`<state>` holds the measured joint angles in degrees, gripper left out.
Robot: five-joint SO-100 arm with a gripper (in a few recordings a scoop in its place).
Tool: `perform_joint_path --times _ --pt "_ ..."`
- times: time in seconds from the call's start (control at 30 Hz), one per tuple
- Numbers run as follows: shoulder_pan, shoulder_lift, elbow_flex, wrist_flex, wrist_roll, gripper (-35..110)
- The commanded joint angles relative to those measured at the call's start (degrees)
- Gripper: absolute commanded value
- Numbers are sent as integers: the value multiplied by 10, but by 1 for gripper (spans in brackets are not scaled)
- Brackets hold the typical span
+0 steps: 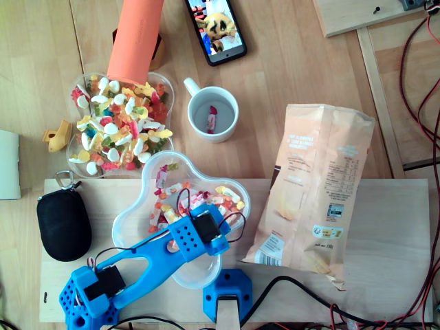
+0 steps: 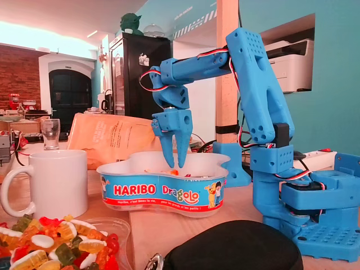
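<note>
A white mug (image 1: pixel 193 103) is placed between a clear bowl (image 1: pixel 172 96) of gummy sweets (image 1: pixel 127 130) and a crisp bag (image 1: pixel 313 185). A phone (image 1: pixel 216 27), an orange tube (image 1: pixel 135 38) and a black pouch (image 1: pixel 63 223) are also recorded.

Soft daylight in the overhead view, shadows faint. In the fixed view the ceiling (image 2: pixel 34 31) at ten o'clock blows out; gripper (image 2: pixel 175 164) sharp, gummies (image 2: pixel 53 243) at seven o'clock blurred.

In the fixed view the gripper's (image 2: pixel 175 162) tips show just above the Haribo tub's (image 2: pixel 163 194) front wall, with sweets visible right by them, while in the overhead view the orange tube (image 1: pixel 135 38) and phone (image 1: pixel 216 27) are cut off at 12 o'clock and the piece (image 1: pixel 212 118) inside the mug (image 1: pixel 224 135) is too small to name.
</note>
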<state>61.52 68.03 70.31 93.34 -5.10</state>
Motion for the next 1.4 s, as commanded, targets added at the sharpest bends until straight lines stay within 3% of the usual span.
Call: perform_joint_path --times 0.0,0.23,0.47,0.77,1.07,1.37 --pt "-1 0 -11 14 29 10" --pt "-125 -28 -76 -1 112 10" --pt "-83 -29 -205 63 331 10" --pt "-9 -34 -207 67 446 10" --pt "-32 -18 -62 68 360 10" --pt "-72 40 -33 67 348 10"
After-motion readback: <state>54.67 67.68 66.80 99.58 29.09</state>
